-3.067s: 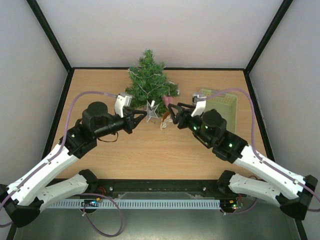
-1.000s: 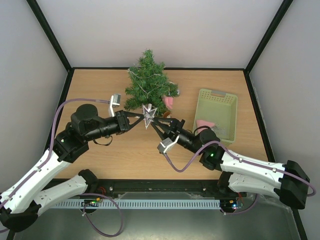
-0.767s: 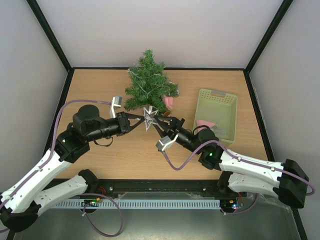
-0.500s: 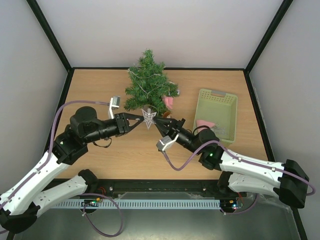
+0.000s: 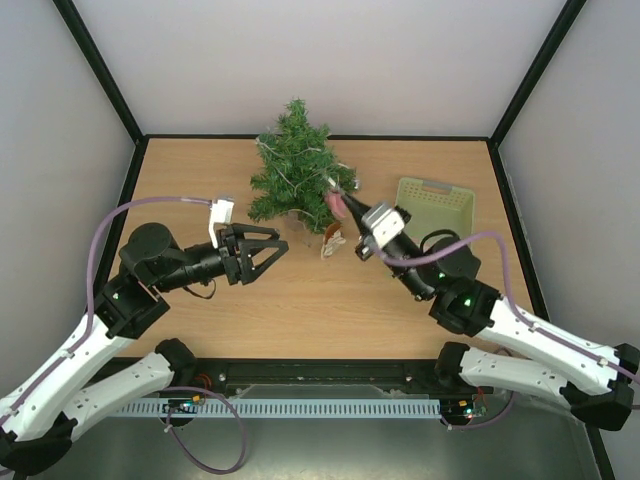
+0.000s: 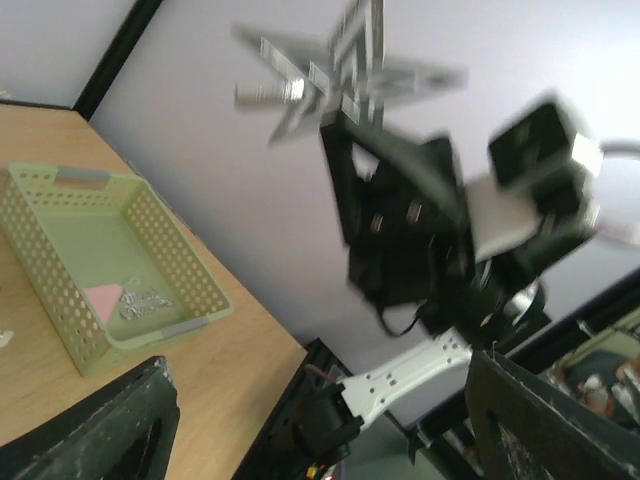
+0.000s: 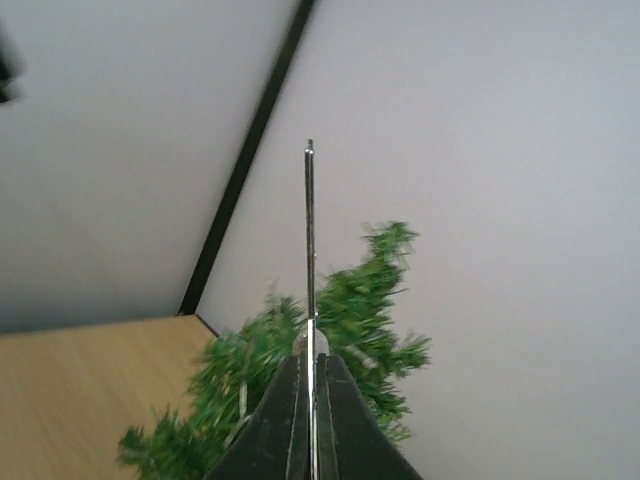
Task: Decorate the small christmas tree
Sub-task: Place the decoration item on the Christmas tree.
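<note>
The small christmas tree (image 5: pixel 296 165) stands at the back middle of the table, with silver strands in its branches; the right wrist view shows it blurred (image 7: pixel 345 345) behind the fingers. My right gripper (image 5: pixel 344 204) is raised beside the tree's right side, shut on a thin silver star (image 7: pixel 309 250) seen edge-on. From the left wrist view the same star (image 6: pixel 345 75) sticks up above the black right gripper (image 6: pixel 345 150). My left gripper (image 5: pixel 272 258) is open and holds nothing, left of and below the tree; its fingers (image 6: pixel 100 425) frame that view.
A pale green basket (image 5: pixel 446 195) sits at the right and holds a pink piece (image 6: pixel 103 300) and a silver one (image 6: pixel 142 300). A small brown-and-white ornament (image 5: pixel 330 243) lies on the table in front of the tree. A pink ornament (image 5: pixel 333 199) hangs by the right gripper.
My left gripper let go of the star, opened and drew back to the left. The right gripper closed on the star, then lifted and swung it up toward the tree's right side.
</note>
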`<state>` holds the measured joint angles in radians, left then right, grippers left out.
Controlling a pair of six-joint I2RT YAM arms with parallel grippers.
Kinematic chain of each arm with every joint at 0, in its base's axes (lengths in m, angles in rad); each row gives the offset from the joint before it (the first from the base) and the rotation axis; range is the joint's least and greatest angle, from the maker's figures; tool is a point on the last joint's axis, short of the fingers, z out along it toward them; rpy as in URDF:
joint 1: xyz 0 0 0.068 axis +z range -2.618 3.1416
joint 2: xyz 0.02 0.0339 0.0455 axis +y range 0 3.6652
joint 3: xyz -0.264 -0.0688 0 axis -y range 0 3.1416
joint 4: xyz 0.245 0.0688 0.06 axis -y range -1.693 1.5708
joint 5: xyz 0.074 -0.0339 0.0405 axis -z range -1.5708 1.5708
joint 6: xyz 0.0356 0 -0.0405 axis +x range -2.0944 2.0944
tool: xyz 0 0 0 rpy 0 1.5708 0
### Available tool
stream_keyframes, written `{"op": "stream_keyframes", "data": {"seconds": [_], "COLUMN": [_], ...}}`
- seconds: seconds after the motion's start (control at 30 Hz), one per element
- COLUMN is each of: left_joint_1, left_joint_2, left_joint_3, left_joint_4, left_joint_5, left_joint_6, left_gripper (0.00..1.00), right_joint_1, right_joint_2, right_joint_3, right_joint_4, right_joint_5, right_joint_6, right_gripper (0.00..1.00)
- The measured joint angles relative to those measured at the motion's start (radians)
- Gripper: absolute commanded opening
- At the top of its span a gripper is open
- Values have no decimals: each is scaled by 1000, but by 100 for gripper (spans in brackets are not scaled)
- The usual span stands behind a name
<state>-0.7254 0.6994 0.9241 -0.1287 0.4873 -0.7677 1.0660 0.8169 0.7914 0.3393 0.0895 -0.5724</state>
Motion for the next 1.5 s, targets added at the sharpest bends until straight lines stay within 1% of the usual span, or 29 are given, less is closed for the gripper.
{"op": "stream_keyframes", "data": {"seconds": [0.07,0.1,0.13,0.27,0.4,0.5,0.63,0.77,0.93,1.13,1.27,1.33,1.5], "left_joint_1": [0,0,0,0,0,0,0,0,0,0,0,0,0], "left_joint_2": [-2,-5,-7,-37,-85,-138,-222,-235,-205,-188,-222,-246,-265], "left_joint_3": [-2,-8,-15,-85,-184,-260,-362,-375,-364,-364,-374,-385,-389], "left_joint_4": [6,8,7,16,24,45,74,61,22,-24,-27,-25,-26], "left_joint_5": [32,47,54,82,84,82,53,-13,-100,-157,-175,-185,-193], "left_joint_6": [74,113,145,252,356,450,566,693,837,915,929,932,932], "left_gripper": [89,98,99,99,99,100,100,99,100,100,100,100,100], "right_joint_1": [0,0,0,0,0,-16,-76,-143,-184,-197,-200,-205,-224], "right_joint_2": [27,42,53,111,222,293,362,447,564,729,818,846,879], "right_joint_3": [108,160,196,340,526,619,691,784,930,1182,1332,1375,1410], "right_joint_4": [-93,-137,-167,-306,-432,-478,-515,-547,-596,-698,-790,-829,-893], "right_joint_5": [66,96,116,173,206,219,193,141,76,19,17,18,15], "right_joint_6": [106,155,195,334,398,424,472,530,570,580,574,569,562], "right_gripper": [2,2,2,2,2,2,2,2,2,2,2,2,2]}}
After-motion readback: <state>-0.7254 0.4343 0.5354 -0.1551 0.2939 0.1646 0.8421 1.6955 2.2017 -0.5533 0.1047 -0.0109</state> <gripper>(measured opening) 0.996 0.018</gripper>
